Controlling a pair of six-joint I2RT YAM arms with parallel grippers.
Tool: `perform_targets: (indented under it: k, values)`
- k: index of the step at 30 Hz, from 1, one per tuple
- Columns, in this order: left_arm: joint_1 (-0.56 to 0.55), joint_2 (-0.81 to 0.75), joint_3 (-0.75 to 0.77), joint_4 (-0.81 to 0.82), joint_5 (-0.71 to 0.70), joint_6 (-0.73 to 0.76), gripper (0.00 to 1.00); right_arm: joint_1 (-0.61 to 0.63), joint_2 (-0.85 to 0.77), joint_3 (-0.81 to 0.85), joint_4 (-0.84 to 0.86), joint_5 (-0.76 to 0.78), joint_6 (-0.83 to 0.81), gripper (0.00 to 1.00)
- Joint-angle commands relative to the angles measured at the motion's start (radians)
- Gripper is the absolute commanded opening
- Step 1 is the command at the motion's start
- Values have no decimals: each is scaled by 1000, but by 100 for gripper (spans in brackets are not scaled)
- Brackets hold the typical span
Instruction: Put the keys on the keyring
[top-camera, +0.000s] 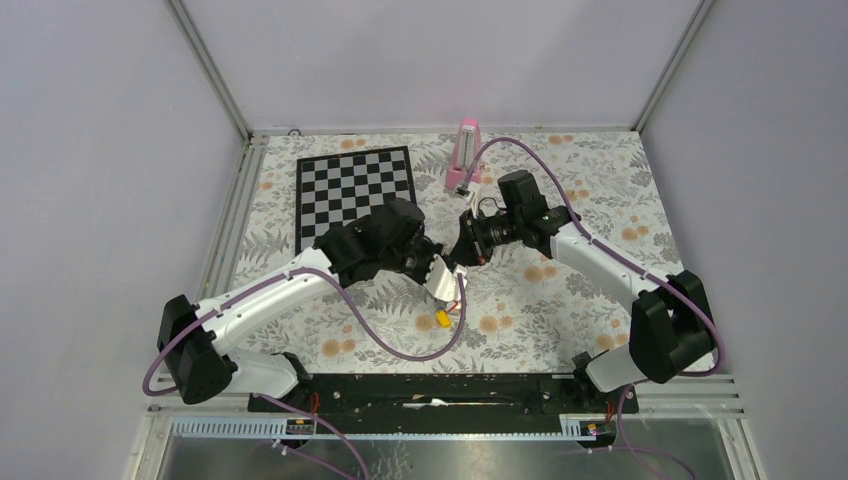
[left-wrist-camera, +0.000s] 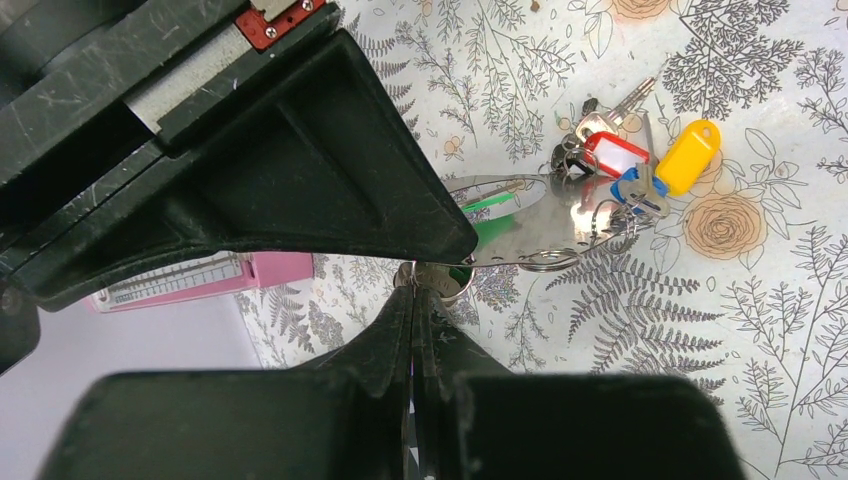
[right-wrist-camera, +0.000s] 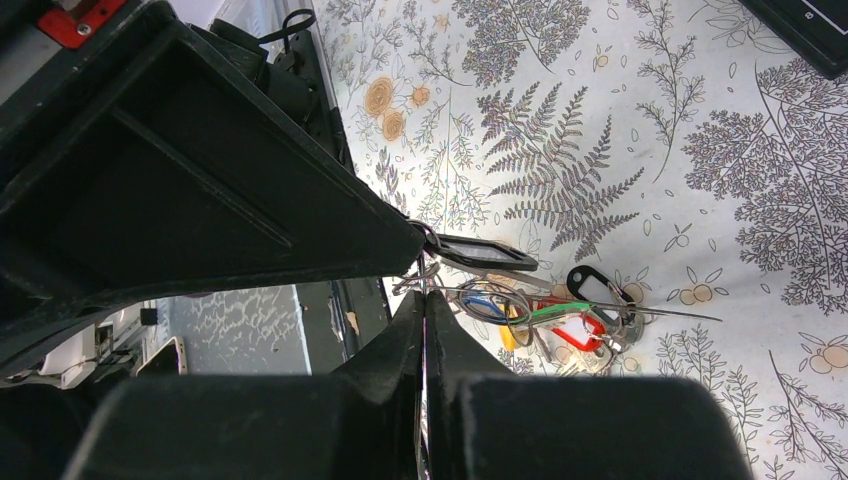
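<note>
The keyring (right-wrist-camera: 660, 314) is held by its thin wire, which is pinched between the pressed-together fingers of the right gripper (right-wrist-camera: 424, 288). The fingers of the left gripper (left-wrist-camera: 414, 283) are likewise pressed together, closed on the small metal ring of a black-tagged key (left-wrist-camera: 488, 204). Just beyond, the keys (left-wrist-camera: 620, 160) are bunched together, with red, blue and yellow tags. Both grippers are met near the middle of the floral table (top-camera: 600, 190). Farther back, a chessboard (top-camera: 355, 195) and a pink object (top-camera: 465, 155) are seen.
</note>
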Motion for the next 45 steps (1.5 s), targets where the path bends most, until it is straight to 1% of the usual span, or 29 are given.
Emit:
perform_targets:
  k: [1, 16, 31, 45]
  values:
    - [-8, -16, 22, 5, -8, 32, 0, 7, 15, 42, 3, 4, 5, 0]
    - [-30, -32, -8, -19, -103, 98, 0, 8, 33, 50, -10, 25, 12, 0]
    - [-45, -28, -4, -34, -121, 120, 0, 6, 57, 72, -27, 44, 28, 0]
    - [-73, -9, -10, -36, -174, 135, 0, 5, 72, 86, -37, 71, 42, 0]
